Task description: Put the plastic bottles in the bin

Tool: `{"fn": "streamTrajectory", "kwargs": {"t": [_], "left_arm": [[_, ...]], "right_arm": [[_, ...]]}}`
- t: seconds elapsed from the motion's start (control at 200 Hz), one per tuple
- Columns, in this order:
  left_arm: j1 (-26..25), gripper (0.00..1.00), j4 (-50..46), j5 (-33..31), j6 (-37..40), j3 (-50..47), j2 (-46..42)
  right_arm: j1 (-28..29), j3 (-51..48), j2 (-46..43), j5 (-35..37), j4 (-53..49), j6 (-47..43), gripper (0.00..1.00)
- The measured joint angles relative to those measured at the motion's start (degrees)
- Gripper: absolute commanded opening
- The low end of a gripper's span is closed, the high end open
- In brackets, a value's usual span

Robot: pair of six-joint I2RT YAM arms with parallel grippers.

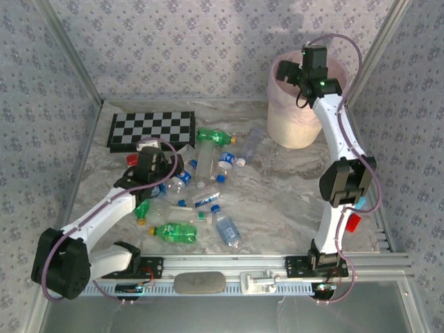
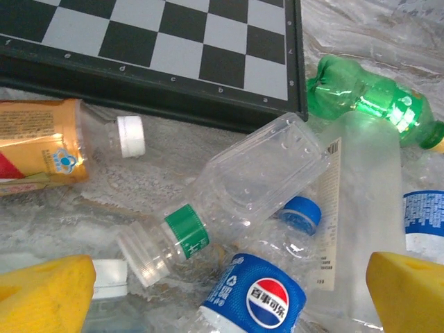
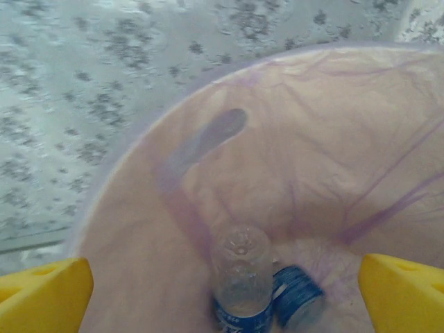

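Left jaws hang apart right over the bottles [image 1: 208,154] heaped mid-left on the worktop [image 1: 277,208]; the clear bottle [image 2: 243,184] lies slantwise beneath them. Right jaws, also apart, are above the bin [image 1: 298,128], far-right corner.

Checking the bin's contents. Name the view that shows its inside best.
Right wrist: it looks at a slant into the bin, where a blue-labelled bottle sits at the bottom. Top external shows the bin from outside, the right gripper over its mouth. Left wrist faces table bottles.
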Motion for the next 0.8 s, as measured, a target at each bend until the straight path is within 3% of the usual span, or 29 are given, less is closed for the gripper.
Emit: {"fn": "streamTrajectory", "kwargs": {"t": [0.115,0.305,0.465,0.8], "left_arm": [[1.25,1.00,-1.68,-0.85,-0.02,0.00,-2.47],[7.76,1.00,-3.39,-0.70,-0.98,0.00,-6.38],[13.25,1.00,-5.14,1.11,-1.84,-0.15,-8.50],[19.52,1.00,-10.86,5.14,-5.29,-1.49,-9.29]], "right_arm": [[5.01,-8.13,-8.57,0.81,1.79,-0.76,1.00],[19.06,-26.82,-20.92,1.92,10.05,-0.55,1.00],[26.67,-37.22,-20.83,2.36,14.19,1.33,1.00],[31.41,-43.56,-15.58,1.73,15.10,5.73,1.00]]}}
